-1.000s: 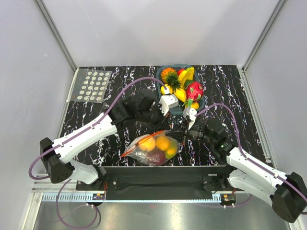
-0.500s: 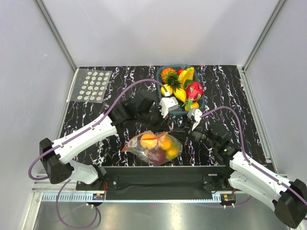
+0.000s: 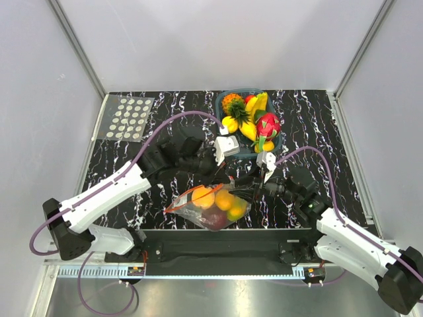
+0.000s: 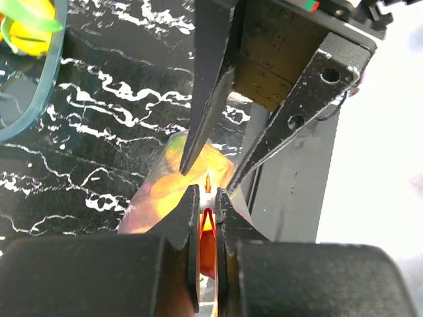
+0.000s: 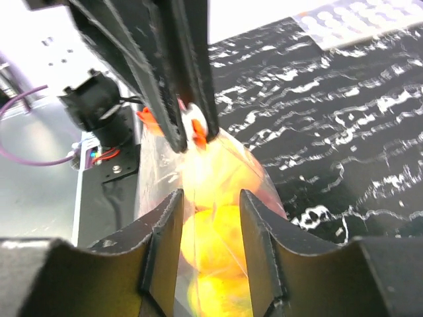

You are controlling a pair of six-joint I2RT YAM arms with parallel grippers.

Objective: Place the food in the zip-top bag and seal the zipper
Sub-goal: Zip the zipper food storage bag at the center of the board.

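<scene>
- Two grippers meet over one bag; I list each below.
- Left gripper [image 4: 207,193]: fingers pressed together on the zipper [image 5: 197,127], pinching a white-and-orange piece at the bag's mouth edge.
- Right gripper [image 5: 210,198]: fingers apart and holding nothing. They straddle the bag's upper end just beside the left gripper's tips, and I cannot tell whether they touch the plastic.
- Zip-top bag [image 3: 198,210]: clear pouch hanging from the left gripper over the table [image 3: 317,132] close to its near edge, between the two arms and in front of the tray.
- Zipper, position: a red-orange strip along the bag's upper-left edge in the top view. I cannot tell whether it is sealed.
- Toy fruits inside the bag: orange ones [image 3: 215,197], a yellow one [image 3: 236,211] and a dark red one [image 3: 213,215], packed against each other.
- Teal tray [image 3: 219,100]: at the far middle of the table, holding a toy pineapple [image 3: 231,104], a banana [image 3: 259,102] and a dragon fruit [image 3: 268,124].
- Clear sheet with white dots [image 3: 129,117]: lying flat at the far left corner, well apart from the bag.
</scene>
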